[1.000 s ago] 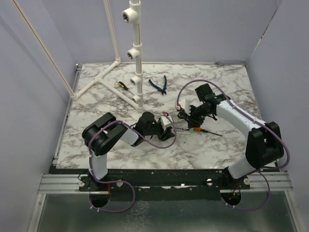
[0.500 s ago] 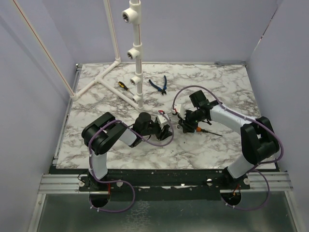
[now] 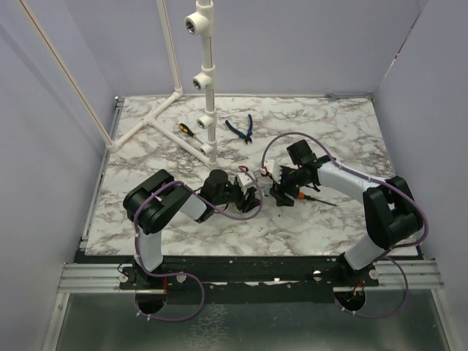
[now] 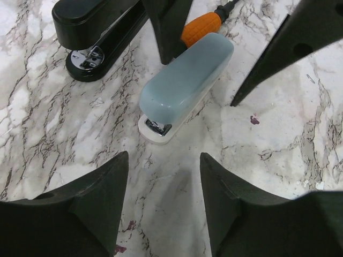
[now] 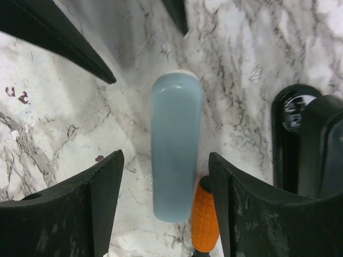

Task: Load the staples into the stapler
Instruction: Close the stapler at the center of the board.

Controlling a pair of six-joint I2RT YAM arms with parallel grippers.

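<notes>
- left hand (image 4: 164,160): fingers spread, only bare marble between them, tips low over the tabletop (image 4: 43,134). It holds nothing.
- right hand (image 5: 163,158): fingers spread, straddling the rear part of the pale teal stapler (image 5: 176,144). Marble shows between the stapler and the finger on one side. On the other side the gap is thin, and I cannot tell whether they touch. No pinch on the stapler is evident.
- The two hands face each other tip to tip at mid-tabletop. The pale teal stapler lies between them. Its front end, with a metal mouth, points at the left hand and sits just beyond that hand's fingertips.
- another stapler (image 4: 99,32): black, lying on the tabletop just beside the pale teal stapler and roughly parallel to it. Silvery metal shows at its front end. One finger of the right hand stands between the black stapler and the pale teal one. The black stapler is not between the fingers of either hand.
- orange-handled screwdriver (image 4: 201,29): the handle lies close against the rear end of the pale teal stapler, by the right hand's finger. The dark shaft runs away from the hands across the marble.
- Farther back on the tabletop, well apart from the hands: blue-handled pliers (image 3: 240,129), a small yellow-and-black screwdriver (image 3: 186,129) and a white pipe frame (image 3: 206,80) standing upright.
</notes>
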